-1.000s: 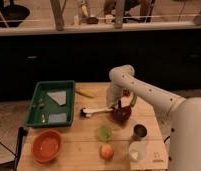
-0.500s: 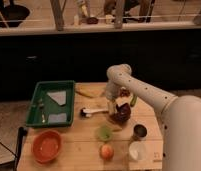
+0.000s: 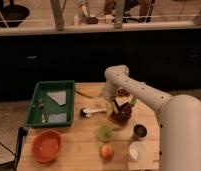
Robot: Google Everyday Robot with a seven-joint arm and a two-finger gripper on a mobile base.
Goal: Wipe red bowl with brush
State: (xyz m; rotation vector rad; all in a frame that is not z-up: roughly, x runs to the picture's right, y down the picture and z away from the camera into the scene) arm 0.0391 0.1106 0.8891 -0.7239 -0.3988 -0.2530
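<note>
The red bowl is small, dark maroon and glossy, and sits on the wooden table right of centre. My gripper hangs over the bowl's left rim at the end of the white arm, which reaches in from the right. The brush has a white handle and a dark head at its left end. It lies on the table just left of the bowl, with its handle end close to the gripper. I cannot tell whether the gripper touches it.
A green tray with a cloth and small items stands at the left. A bright orange-red bowl is at the front left. A green cup, a peach-coloured fruit, a metal cup and a white cup stand in front of the bowl.
The arm's elbow has shifted slightly to the left. The gripper stays at the maroon bowl and the brush lies in about the same place.
</note>
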